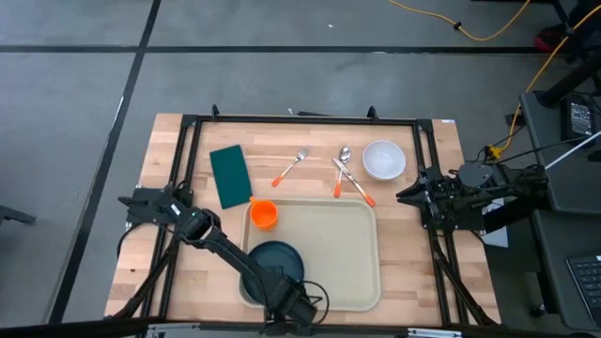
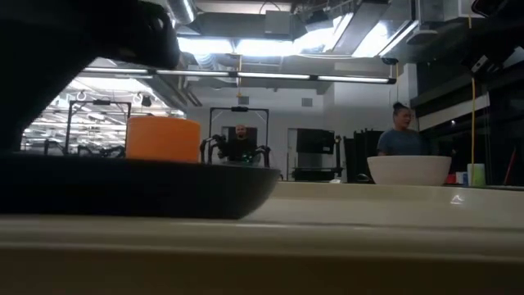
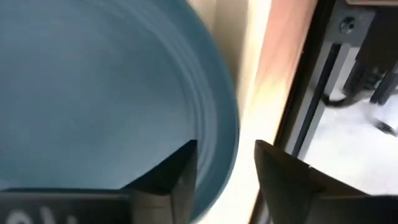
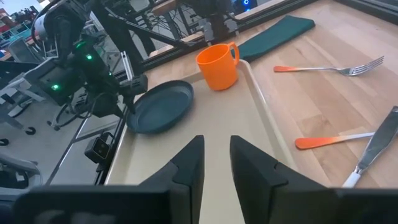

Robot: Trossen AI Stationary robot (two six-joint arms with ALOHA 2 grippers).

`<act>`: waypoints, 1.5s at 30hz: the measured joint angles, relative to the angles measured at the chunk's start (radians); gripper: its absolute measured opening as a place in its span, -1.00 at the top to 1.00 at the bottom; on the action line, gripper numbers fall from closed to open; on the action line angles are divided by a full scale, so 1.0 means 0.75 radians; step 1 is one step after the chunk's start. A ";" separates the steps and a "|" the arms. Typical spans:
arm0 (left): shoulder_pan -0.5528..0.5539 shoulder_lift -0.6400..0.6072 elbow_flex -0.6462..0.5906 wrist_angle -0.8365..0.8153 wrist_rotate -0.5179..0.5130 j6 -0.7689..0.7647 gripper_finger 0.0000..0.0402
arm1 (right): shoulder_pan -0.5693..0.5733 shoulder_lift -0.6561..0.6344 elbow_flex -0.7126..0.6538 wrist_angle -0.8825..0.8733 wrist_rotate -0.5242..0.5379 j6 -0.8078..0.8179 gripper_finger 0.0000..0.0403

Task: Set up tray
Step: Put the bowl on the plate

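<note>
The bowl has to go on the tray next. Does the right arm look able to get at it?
Probably yes. The bowl sits in the open on the table, just beside the waiting right gripper, with only the cutlery on its far side.

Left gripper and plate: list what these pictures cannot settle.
- High view: the left gripper sits at the frame's bottom edge, its own wrist covering its fingers.
- Left wrist view: the plate is blurred; rim contact with the fingers is unclear.
- Low view: the plate hides the tray floor.
</note>
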 joint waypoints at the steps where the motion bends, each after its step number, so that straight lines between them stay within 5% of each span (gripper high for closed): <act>1: 0.011 -0.009 -0.001 -0.020 0.029 0.001 0.15 | 0.000 0.000 0.000 0.000 0.000 0.000 0.59; 7: 0.064 -0.130 0.080 -0.296 -0.013 0.061 0.06 | 0.000 0.001 0.000 0.089 -0.018 -0.071 0.59; 15: 0.141 -0.457 0.108 -0.320 -0.447 0.058 0.17 | 0.001 0.045 0.056 0.481 0.064 -0.258 0.59; 22: 0.197 -0.712 0.107 -0.288 -0.930 0.003 0.23 | -0.003 0.435 0.518 -0.081 0.492 -0.297 0.59; 25: 0.199 -0.782 0.107 -0.253 -1.079 0.003 0.23 | -0.043 0.678 0.778 -0.388 0.555 -0.250 0.56; 34: 0.198 -0.898 0.107 -0.244 -1.281 0.097 0.25 | -0.351 1.226 1.362 -0.993 0.335 -0.272 -0.01; 39: 0.198 -0.899 0.106 -0.245 -1.299 0.210 0.26 | -0.649 1.380 1.370 -1.097 0.145 -0.338 -0.44; 45: 0.198 -0.899 0.106 -0.245 -1.330 0.249 0.25 | -0.903 1.498 1.238 -1.013 0.023 -0.450 -0.58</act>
